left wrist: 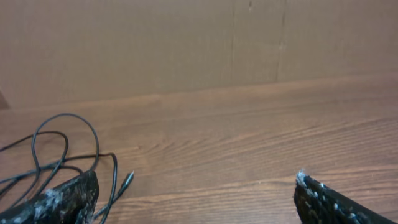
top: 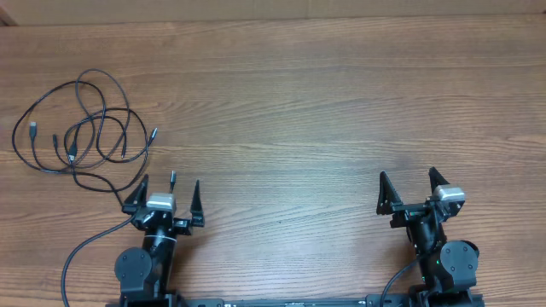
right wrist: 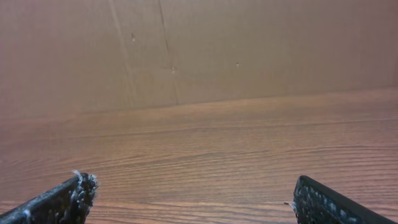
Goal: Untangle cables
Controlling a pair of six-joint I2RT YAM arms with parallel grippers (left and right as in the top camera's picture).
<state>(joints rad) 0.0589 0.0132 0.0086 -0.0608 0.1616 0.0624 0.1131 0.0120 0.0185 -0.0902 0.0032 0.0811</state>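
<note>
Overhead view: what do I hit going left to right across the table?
cables in loose loops at far left → left tool, open, with one cable end reaching up to it → bare wood → right tool, open.

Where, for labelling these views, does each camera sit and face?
Overhead: above the table, looking straight down; left hand and right hand at bottom.
Left wrist: on left arm, facing forward low over table; own fingers, cables.
Right wrist: likewise on right arm; fingers, table, wall.
Shared: overhead and left wrist show the cables.
</note>
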